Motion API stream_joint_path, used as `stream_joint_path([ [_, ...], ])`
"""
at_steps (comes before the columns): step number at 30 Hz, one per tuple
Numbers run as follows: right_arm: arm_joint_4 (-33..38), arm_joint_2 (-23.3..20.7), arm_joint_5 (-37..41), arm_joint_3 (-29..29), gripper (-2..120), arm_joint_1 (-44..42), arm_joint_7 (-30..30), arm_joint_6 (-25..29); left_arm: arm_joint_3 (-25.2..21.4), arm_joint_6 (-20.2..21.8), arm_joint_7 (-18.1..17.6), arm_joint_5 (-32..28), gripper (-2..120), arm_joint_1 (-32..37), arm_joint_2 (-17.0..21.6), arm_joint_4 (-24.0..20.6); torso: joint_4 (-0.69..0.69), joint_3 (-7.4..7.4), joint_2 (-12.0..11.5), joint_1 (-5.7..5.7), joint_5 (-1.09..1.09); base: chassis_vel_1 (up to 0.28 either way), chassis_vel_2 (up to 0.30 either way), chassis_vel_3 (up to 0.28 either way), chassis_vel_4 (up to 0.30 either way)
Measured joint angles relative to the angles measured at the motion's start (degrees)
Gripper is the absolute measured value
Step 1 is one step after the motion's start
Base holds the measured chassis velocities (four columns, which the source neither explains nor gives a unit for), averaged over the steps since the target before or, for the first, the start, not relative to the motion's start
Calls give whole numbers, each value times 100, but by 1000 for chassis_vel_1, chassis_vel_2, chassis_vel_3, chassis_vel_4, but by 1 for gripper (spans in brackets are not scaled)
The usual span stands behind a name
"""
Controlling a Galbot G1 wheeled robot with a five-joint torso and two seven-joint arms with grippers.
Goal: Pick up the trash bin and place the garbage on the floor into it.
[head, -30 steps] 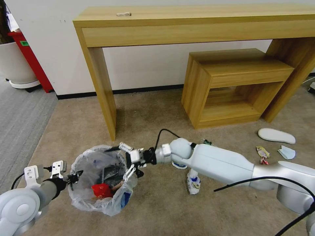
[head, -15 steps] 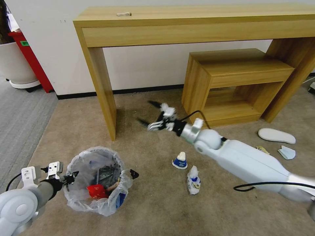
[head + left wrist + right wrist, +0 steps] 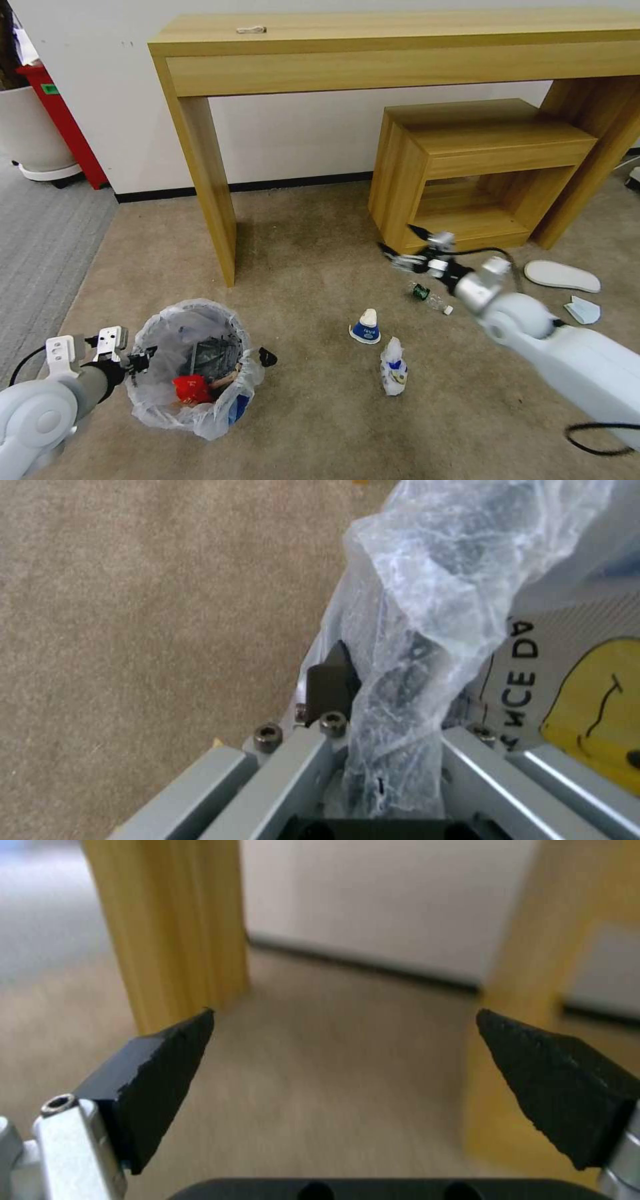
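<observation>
Since half a second ago, the right end effector (image 3: 402, 248) is swinging, wide open and empty, from the small round plastic-lined trash bin (image 3: 190, 369) toward the low wooden shelf (image 3: 467, 173). The bin is standing upright, mouth upward, left end effector (image 3: 137, 362) clamping its bag rim.
</observation>
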Motion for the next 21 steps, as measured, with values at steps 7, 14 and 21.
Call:
stream_joint_path([
  [7, -198, -182, -134, 40, 100, -367, 91, -75, 11, -23, 97, 189, 0, 60, -54, 23, 6, 0, 0, 0, 0, 0, 0, 0, 0],
  [14, -283, -279, -128, -265, 100, -384, 316, -139, -26, -51, 242, 502, 0, 121, -116, 22, 4, 0, 0, 0, -1, 0, 0, 0, 0],
  [21, -383, -286, -148, -627, 100, -419, 488, 46, -31, -58, 271, 601, 0, 131, -175, -12, 3, 0, 0, 0, -2, 0, 0, 0, 0],
])
